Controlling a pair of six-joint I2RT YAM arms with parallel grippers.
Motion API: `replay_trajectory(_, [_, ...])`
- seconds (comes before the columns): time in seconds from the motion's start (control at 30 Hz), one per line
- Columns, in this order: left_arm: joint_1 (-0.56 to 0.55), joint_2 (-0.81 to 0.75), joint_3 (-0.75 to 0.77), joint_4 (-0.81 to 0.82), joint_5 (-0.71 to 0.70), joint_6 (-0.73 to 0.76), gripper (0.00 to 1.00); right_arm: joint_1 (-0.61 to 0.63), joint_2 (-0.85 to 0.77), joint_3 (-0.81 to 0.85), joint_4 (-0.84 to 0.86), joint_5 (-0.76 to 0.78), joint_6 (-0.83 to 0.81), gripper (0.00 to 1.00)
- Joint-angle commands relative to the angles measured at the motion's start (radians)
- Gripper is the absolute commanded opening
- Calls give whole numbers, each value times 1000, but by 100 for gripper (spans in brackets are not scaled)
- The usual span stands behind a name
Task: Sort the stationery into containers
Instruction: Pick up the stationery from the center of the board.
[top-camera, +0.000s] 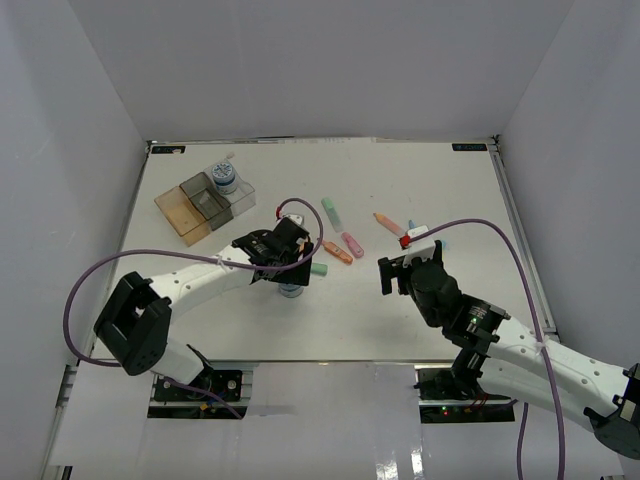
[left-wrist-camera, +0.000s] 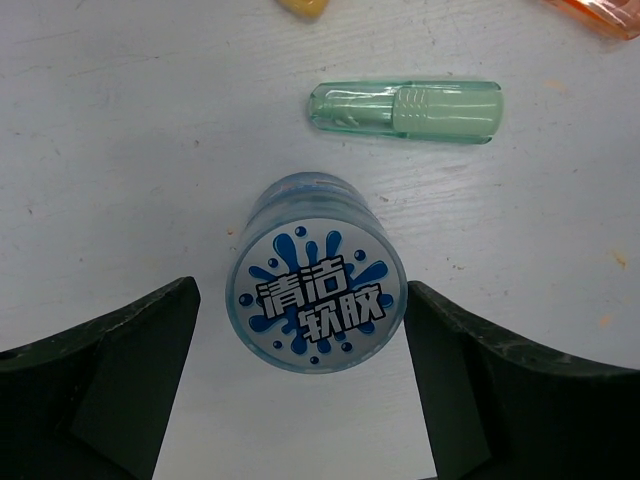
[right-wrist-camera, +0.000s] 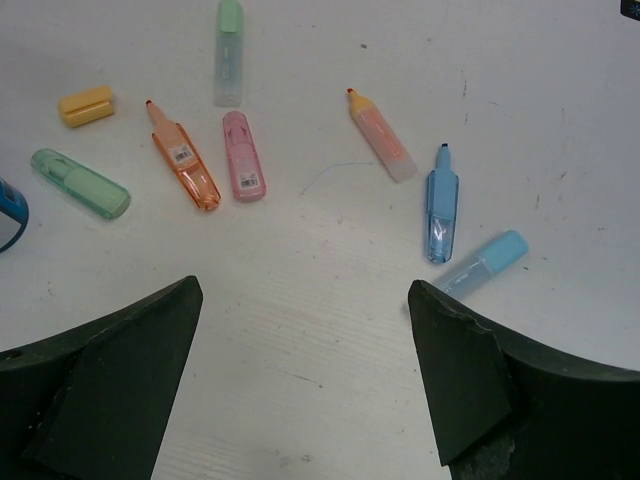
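Observation:
A blue-and-white tub (left-wrist-camera: 316, 272) stands upright on the table between the fingers of my open left gripper (left-wrist-camera: 302, 300), with a gap on each side. A green marker (left-wrist-camera: 403, 111) lies just beyond it. In the top view my left gripper (top-camera: 288, 272) hangs over this tub (top-camera: 291, 291). My right gripper (right-wrist-camera: 300, 300) is open and empty above bare table. Ahead of it lie an orange marker (right-wrist-camera: 185, 165), a pink one (right-wrist-camera: 244, 155), a blue one (right-wrist-camera: 442, 205) and several more. The joined bins (top-camera: 190, 215) stand at the far left; a second tub (top-camera: 224, 177) sits in the clear one.
A loose yellow cap (right-wrist-camera: 85, 105) lies at the left of the marker group. Purple cables loop from both arms over the table. White walls close in the table on three sides. My right gripper (top-camera: 395, 272) is just short of the markers.

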Motion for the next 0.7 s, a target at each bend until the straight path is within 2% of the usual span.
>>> replay_trajectory(0.0, [-11, 9, 29, 15, 25, -15, 92, -5, -11, -7, 22, 36, 15, 90])
replay_trajectory(0.13, [-9, 27, 32, 18, 36, -14, 86, -5, -16, -11, 22, 39, 17, 90])
replay_trajectory(0.37, [-9, -7, 72, 6, 20, -2, 51, -4, -33, -10, 22, 30, 12, 90])
replay_trajectory(0.47, [8, -17, 114, -16, -15, 11, 42, -5, -40, -8, 22, 25, 9, 90])
replay_trajectory(0.53, [73, -14, 144, -28, -20, 37, 39, -5, -44, -5, 20, 16, 9, 90])
replay_trajectory(0.67, [236, 7, 266, -30, 11, 81, 39, -4, -51, 1, 17, -19, 8, 90])
